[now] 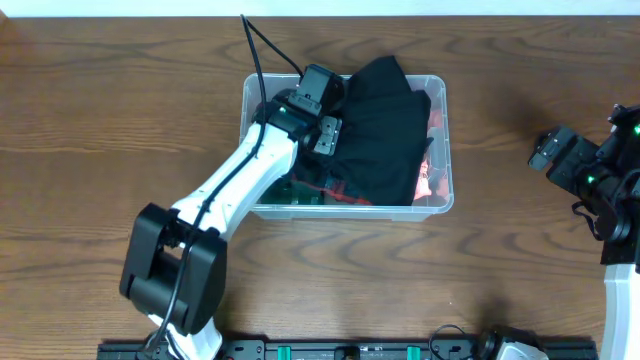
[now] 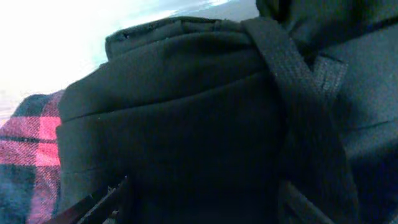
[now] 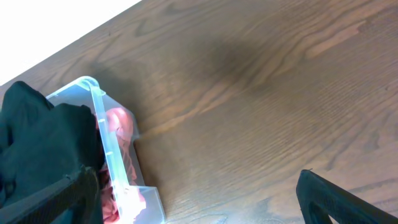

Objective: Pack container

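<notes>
The clear plastic container (image 1: 447, 150) stands mid-table and holds a bulky black garment (image 1: 385, 130) over red and plaid clothing (image 1: 428, 180). My left gripper (image 1: 328, 128) is inside the container, down against the black garment. In the left wrist view its fingers (image 2: 202, 205) are spread apart with the black fabric and a strap (image 2: 186, 112) filling the space between them; red plaid cloth (image 2: 31, 143) shows at the left. My right gripper (image 1: 545, 150) is open and empty over the bare table, right of the container. The right wrist view (image 3: 199, 199) shows the container's corner (image 3: 102, 118).
The dark wooden table (image 1: 100, 120) surrounds the container on all sides. The left arm's cable (image 1: 255, 50) arcs over the container's back left corner. A black rail (image 1: 350, 350) runs along the front edge of the table.
</notes>
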### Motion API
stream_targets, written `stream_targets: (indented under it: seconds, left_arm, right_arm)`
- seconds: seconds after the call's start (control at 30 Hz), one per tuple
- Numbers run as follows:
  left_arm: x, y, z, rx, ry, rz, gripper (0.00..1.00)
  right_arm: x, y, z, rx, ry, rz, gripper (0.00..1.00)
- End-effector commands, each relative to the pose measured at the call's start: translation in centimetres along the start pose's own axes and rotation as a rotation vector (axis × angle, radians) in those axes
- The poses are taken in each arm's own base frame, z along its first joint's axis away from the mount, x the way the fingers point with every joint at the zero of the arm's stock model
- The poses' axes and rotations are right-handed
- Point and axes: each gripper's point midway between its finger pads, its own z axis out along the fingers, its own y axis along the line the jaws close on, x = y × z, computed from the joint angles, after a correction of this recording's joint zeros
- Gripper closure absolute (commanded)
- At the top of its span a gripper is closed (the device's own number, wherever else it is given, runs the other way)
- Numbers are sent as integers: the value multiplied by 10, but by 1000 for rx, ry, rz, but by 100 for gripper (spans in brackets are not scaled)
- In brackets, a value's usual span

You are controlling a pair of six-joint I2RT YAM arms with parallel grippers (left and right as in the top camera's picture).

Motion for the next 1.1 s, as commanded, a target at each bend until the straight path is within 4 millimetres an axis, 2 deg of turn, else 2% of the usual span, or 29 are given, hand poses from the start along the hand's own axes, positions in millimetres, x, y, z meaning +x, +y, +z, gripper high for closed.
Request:
stream_targets:
  seconds: [0.0,0.1,0.17,0.23,0.37,0.43,0.5,0.57,0.67,0.77,0.9,1.07]
  left_arm:
    - [60,-10,39,13,219,31,26]
    - [53,-9,27,17,197,28,26]
    - [36,-9,4,29,141,13,26]
    - [12,-8,-31,47,58,-19,24]
    - [-29,3,-117,77,-124,-56,15]
    - [-39,22,-160,34,-217,-81,13]
    - [-40,49,-201,-43,-304,-110,12]
    - [-29,75,-236,-114,-358,-143,12]
    - [2,108,-277,-209,-386,-181,12]
    - [39,131,-303,-265,-372,-234,9]
    - [89,148,-316,-284,-350,-339,2]
    - [125,152,-319,-270,-366,-390,2]
  right_arm:
    - [-3,-1,-2,7,-13,-16,1]
    - [-3,-1,-2,7,-13,-16,1]
    - [-3,-1,-2,7,-13,-16,1]
    - [-3,-1,-2,7,-13,-16,1]
    - [-3,-1,-2,7,-13,-16,1]
    - [-3,-1,-2,7,-13,-16,1]
    - [-3,-1,-2,7,-13,-16,1]
    - [-3,-1,-2,7,-13,-16,1]
    - [-3,-1,-2,7,-13,-16,1]
    - [-3,-1,-2,7,-13,-16,1]
    - [-3,-1,-2,7,-13,-16,1]
    - [-3,-1,-2,7,-13,-16,1]
